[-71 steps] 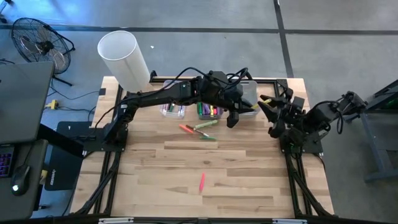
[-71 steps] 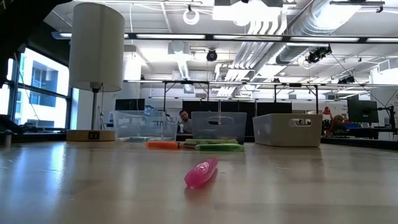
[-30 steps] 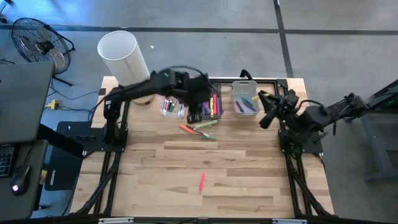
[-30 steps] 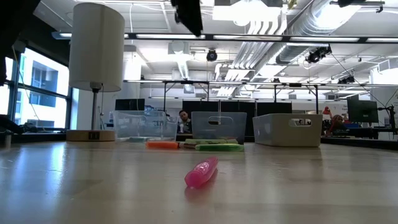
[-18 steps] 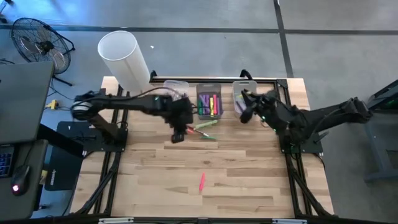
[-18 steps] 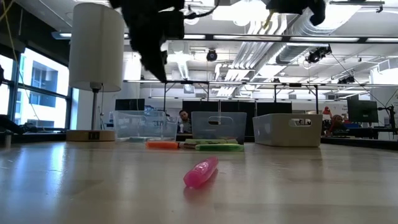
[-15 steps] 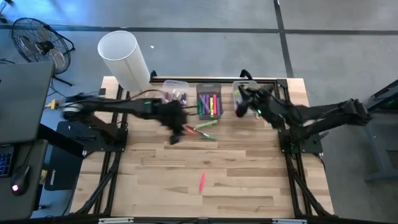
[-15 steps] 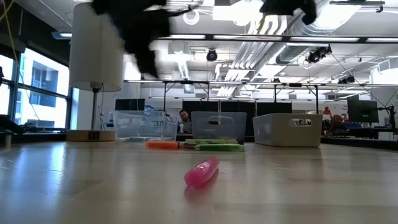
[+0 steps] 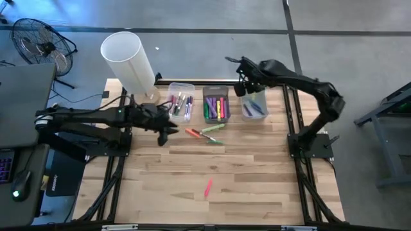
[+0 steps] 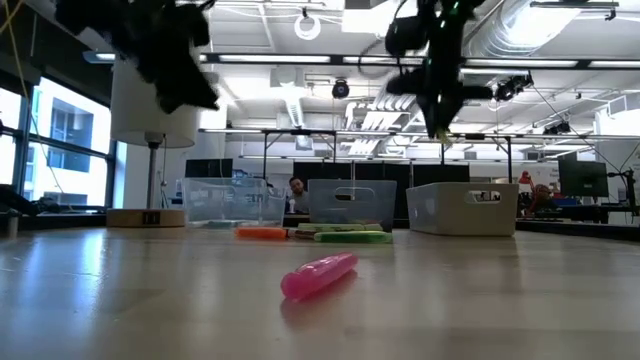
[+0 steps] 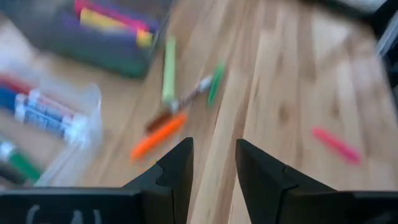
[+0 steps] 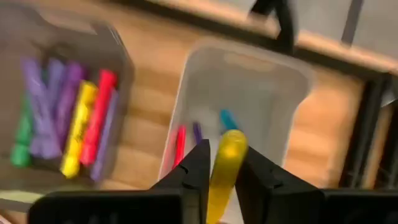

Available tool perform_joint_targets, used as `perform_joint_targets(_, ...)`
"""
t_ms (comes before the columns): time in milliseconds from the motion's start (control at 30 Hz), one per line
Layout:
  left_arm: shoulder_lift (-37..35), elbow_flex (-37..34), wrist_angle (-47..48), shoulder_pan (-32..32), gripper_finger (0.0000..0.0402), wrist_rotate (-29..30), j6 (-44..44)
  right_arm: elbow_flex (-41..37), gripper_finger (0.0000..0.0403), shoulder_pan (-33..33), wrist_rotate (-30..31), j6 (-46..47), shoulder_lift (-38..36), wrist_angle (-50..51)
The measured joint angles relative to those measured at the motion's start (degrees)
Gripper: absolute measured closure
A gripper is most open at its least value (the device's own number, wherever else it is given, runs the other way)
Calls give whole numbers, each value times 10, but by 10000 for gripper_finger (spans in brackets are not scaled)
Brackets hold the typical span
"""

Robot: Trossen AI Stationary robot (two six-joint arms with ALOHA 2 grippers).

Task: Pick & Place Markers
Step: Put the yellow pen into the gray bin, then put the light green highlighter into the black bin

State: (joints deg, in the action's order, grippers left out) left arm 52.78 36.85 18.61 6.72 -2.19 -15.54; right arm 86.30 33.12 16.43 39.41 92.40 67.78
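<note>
Swung out since a sec ago: right gripper (image 9: pixel 241 85), then low beside the rt bin, now up at the table's far edge over that bin; fingers (image 12: pixel 198 163) pinched on a yellow marker (image 12: pixel 221 169), seen in rt wrist view standing up between them. Directly below: rt bin (image 12: pixel 242 118), clear plastic, w/ a red, a purple and a blue marker inside. Just beside it: middle bin (image 9: pixel 216 106), packed w/ purple, yellow, red, green markers.

Pulled back over the same sec: left gripper (image 9: pixel 163 133), earlier by the rt bin, now toward the table's left side, above bare wood near the loose pile. Fingers (image 11: pixel 177 169) partly apart w/ a narrow gap, nothing between them. Ahead in left wrist view: orange marker (image 11: pixel 158 135), light-green marker (image 11: pixel 169 70), green marker (image 11: pixel 216 81) and a white-barrelled one lying close together on the wood, near left bin (image 9: pixel 180 101), which holds several white-barrelled markers.

Farther out, alone mid-table, well apart from the rest: pink marker (image 9: pixel 208 187), lying flat; nearest thing to camera in low view (image 10: pixel 319 276), and turned a little vs. half a sec back. Beyond left bin, at the far left corner: white lamp (image 9: pixel 128 61). Off-table at far left: floor fan (image 9: pixel 39 42).
</note>
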Motion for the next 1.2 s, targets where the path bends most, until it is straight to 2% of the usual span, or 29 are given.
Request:
perform_joint_targets(167,-19,4,-17,0,284,4,2,-9,325,38,-71,-18,65,6)
perform_joint_targets(300,-7,3,-19,0,284,1,2,-9,316,41,-78,-22,86,3)
perform_joint_targets(467,10,4,-23,0,284,-2,2,-9,313,40,-65,-23,67,-6)
perform_joint_targets(667,33,4,-22,0,284,-2,2,-9,312,20,-63,-26,2,-7)
perform_joint_targets(900,60,4,-27,0,284,1,2,-9,312,-43,-66,-49,-94,-9)
perform_joint_targets(1033,67,4,-27,0,284,-7,-64,-9,313,-96,-81,-48,-138,-9)
perform_joint_targets(1100,67,4,-27,0,284,-31,-102,-9,314,-132,-84,-48,-153,-11)
perform_joint_targets(1200,65,4,-27,-2,284,-99,-129,-9,315,-199,-58,-49,-163,-12)
